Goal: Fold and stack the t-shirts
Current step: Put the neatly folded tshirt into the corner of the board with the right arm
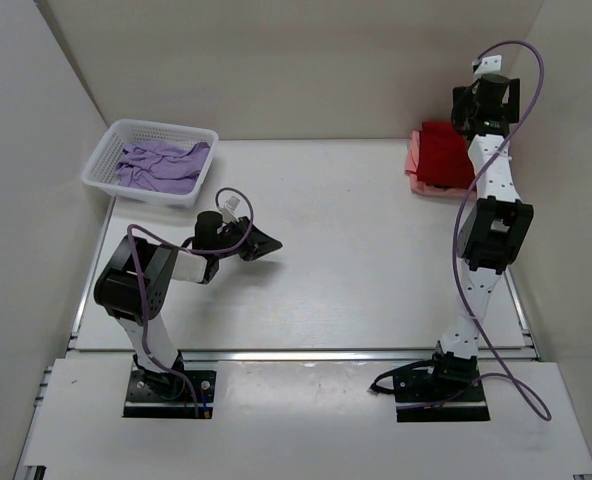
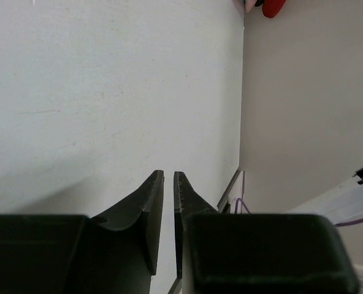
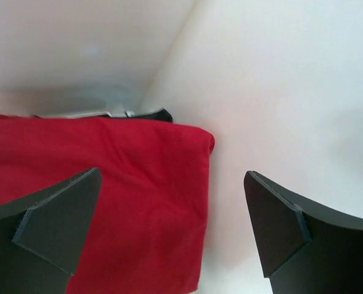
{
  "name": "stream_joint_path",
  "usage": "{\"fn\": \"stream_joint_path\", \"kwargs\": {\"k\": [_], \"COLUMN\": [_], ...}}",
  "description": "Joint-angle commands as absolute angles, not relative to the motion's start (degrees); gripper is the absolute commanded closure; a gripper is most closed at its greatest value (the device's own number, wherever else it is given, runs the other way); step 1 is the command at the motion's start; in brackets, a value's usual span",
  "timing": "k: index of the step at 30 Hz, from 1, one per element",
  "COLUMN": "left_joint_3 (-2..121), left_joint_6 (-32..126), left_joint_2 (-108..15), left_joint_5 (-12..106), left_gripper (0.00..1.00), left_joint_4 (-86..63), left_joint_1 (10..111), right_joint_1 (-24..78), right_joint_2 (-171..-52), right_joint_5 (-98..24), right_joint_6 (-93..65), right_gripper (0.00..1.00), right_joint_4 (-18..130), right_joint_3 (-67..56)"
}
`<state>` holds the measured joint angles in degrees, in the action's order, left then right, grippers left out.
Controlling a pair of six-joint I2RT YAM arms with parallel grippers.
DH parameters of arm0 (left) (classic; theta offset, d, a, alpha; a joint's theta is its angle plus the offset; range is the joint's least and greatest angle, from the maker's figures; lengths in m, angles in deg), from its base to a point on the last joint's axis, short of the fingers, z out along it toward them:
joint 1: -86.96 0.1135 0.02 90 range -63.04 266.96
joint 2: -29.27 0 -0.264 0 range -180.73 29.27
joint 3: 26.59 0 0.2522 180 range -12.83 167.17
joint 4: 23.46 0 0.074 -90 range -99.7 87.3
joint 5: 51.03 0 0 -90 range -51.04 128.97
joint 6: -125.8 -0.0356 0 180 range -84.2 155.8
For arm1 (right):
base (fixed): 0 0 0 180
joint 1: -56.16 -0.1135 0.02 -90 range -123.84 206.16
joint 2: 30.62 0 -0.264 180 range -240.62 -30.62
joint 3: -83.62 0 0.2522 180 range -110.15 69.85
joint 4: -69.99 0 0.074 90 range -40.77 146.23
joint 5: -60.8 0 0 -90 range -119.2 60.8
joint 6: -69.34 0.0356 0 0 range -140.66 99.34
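A folded bright red t-shirt [image 1: 444, 152] lies on top of a salmon pink t-shirt [image 1: 413, 166] at the far right of the table. In the right wrist view the red t-shirt [image 3: 108, 202] fills the lower left, with a black cloth edge [image 3: 160, 114] showing from under its far side. My right gripper [image 3: 172, 184] is open and empty, hovering above the red t-shirt's edge; in the top view it [image 1: 481, 110] is over the stack. A crumpled pale lavender t-shirt [image 1: 159, 164] lies in the basket. My left gripper [image 1: 274, 244] is shut and empty over bare table [image 2: 168, 174].
The white mesh basket [image 1: 111, 150] stands at the far left corner. White walls close in the left, back and right sides. The stack sits close to the right wall. In the left wrist view the red t-shirt [image 2: 270, 7] shows far off at the wall.
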<state>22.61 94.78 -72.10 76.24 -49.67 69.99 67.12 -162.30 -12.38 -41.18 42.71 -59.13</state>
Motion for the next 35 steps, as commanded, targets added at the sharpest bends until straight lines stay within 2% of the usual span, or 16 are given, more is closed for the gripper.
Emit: {"fn": "stream_joint_path", "kwargs": {"k": [1, 2, 4, 5, 7, 10, 14, 16, 17, 21, 27, 35], "left_joint_3": [25.74, 27.06, 30.47, 34.06, 38.56, 39.9, 40.77, 41.75, 42.53, 45.78, 43.61, 42.45], "left_joint_6": [91.54, 90.56, 82.95, 80.73, 70.91, 69.1, 72.17, 74.53, 78.12, 80.53, 82.55, 74.81], "left_joint_2": [-69.88, -69.61, -68.47, -68.56, -68.03, -64.71, -60.83, -60.47, -60.38, -60.73, -56.26, -49.4], "left_joint_5": [75.79, 75.36, 73.87, 72.81, 66.85, 62.87, 62.7, 63.57, 62.62, 65.34, 59.8, 41.63], "left_gripper": [0.76, 0.75, 0.72, 0.73, 0.8, 0.81, 0.71, 0.61, 0.03, 0.01, 0.01, 0.02], "left_joint_4": [-47.78, -46.02, -32.9, -27.95, -11.97, -2.08, 1.37, -1.24, -2.92, -8.29, -3.83, 9.7], "left_joint_1": [69.2, 69.2, 68.06, 67.36, 65.78, 66.29, 69.11, 70.34, 70.52, 70.96, 69.99, 68.06], "right_joint_1": [63.99, 62.32, 59.51, 56.89, 50.48, 44.31, 41.92, 42.0, 42.18, 46.92, 49.83, 47.98], "right_joint_2": [-152.37, -149.56, -144.12, -139.73, -132.42, -119.86, -111.57, -109.64, -108.94, -108.31, -107.61, -108.4], "right_joint_5": [-8.46, -7.76, -6.52, -7.22, -6.53, -8.36, -16.15, -17.07, -18.55, -19.79, -19.96, -20.49], "right_joint_6": [-39.56, -39.04, -37.37, -37.36, -34.83, -25.19, -13.9, -12.5, -12.75, -11.96, -12.14, -12.75], "right_gripper": [0.01, 0.01, 0.01, 0.01, 0.01, 0.0, 0.01, 0.0, 0.01, 0.01, 0.01, 0.01], "right_joint_4": [48.06, 47.71, 47.79, 47.53, 47.97, 42.53, 25.07, 20.82, 20.03, 20.45, 21.24, 21.51], "right_joint_3": [-56.99, -53.58, -45.34, -41.8, -24.89, -7.28, -1.52, -0.9, 0.15, 0.95, 1.29, 2.62]}}
